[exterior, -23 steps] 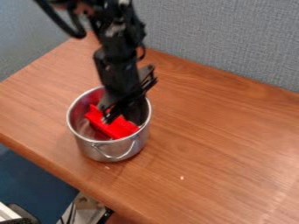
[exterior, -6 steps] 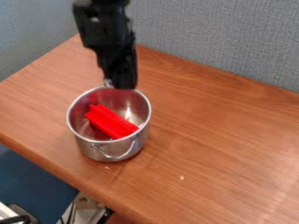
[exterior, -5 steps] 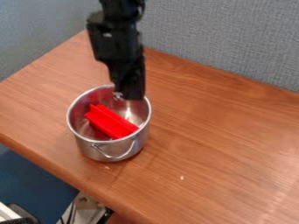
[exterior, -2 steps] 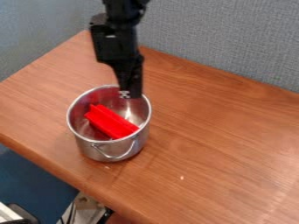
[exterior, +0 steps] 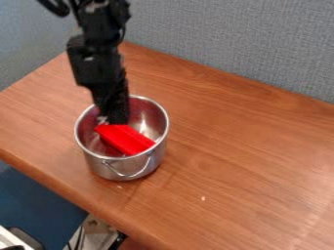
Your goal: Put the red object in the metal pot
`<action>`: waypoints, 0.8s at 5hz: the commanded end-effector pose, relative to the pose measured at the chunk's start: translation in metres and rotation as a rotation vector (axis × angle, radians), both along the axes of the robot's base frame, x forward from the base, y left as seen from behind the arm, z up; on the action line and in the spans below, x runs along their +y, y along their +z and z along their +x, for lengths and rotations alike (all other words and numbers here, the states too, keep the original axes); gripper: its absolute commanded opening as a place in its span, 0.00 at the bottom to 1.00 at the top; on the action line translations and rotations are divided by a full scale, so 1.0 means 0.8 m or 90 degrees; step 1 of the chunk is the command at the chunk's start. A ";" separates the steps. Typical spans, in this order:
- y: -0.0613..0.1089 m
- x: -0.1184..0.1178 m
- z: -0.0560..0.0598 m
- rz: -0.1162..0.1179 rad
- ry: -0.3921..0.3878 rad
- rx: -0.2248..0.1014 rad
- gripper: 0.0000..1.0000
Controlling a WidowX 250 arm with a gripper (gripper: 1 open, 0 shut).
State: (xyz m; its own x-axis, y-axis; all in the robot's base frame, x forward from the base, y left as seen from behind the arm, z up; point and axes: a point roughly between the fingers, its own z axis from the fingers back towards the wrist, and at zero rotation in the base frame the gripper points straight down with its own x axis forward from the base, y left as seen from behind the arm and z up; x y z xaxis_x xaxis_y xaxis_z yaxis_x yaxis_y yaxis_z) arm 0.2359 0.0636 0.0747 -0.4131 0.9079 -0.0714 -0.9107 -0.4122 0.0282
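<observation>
Wooden table (exterior: 248,137), brown and smooth, filling most of the view, with a grey textured wall (exterior: 248,39) behind and a dark blue floor area below the near edge. No change in either compared with the moments before.

Black robot arm (exterior: 92,44), coming down from the top left, now clearly more to the left side than a short moment ago, when standing over the far rim of the pot. Also lower now, with the tip reaching down into the left part of the pot.

Metal pot (exterior: 146,161), round and shiny, standing near the left front edge of the table, one loop handle visible at the front. Same place as in the earlier pictures, not shifted.

Gripper (exterior: 109,115), pointing straight down, jaws pressed together and narrow, holding nothing. Tip inside the pot opening, close to the left end of the red block; touching it or only just beside it, not possible to tell from this view.

Red object (exterior: 128,139), a bright red long block, lying inside the pot, leaning a little across the bottom toward the front wall. Same position and same angle as a second before, free of the gripper.
</observation>
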 end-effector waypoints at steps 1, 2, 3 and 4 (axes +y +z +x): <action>-0.015 0.004 0.004 -0.023 -0.069 -0.030 0.00; -0.038 0.004 0.007 -0.029 -0.076 -0.024 0.00; -0.029 0.006 0.014 -0.042 -0.009 -0.016 1.00; -0.022 0.009 0.022 -0.057 0.056 -0.008 1.00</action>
